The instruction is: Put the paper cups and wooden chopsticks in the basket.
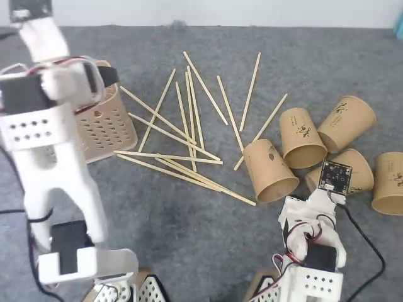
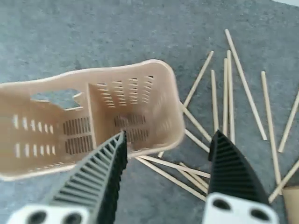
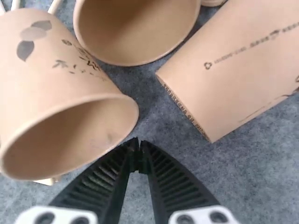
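The beige slotted basket (image 1: pixel 108 129) stands at the left of the grey mat, and nothing shows inside the basket (image 2: pixel 56 135). My left gripper (image 2: pixel 170 137) hangs open and empty just above its rim. Several wooden chopsticks (image 1: pixel 189 126) lie scattered right of the basket, some beside it (image 2: pixel 229 93). Several paper cups lie on their sides at the right (image 1: pixel 302 135). My right gripper (image 3: pixel 138 144) is shut and empty, its tips low by the mouth of one lying cup (image 3: pixel 60 116). Another cup (image 3: pixel 135 28) and a third cup (image 3: pixel 243 65) lie just beyond.
The left arm (image 1: pixel 50 119) towers over the basket and hides part of it. The right arm (image 1: pixel 315 239) sits at the front right, its camera board covering part of a cup (image 1: pixel 352 167). Bare grey mat (image 1: pixel 208 239) lies in front of the chopsticks.
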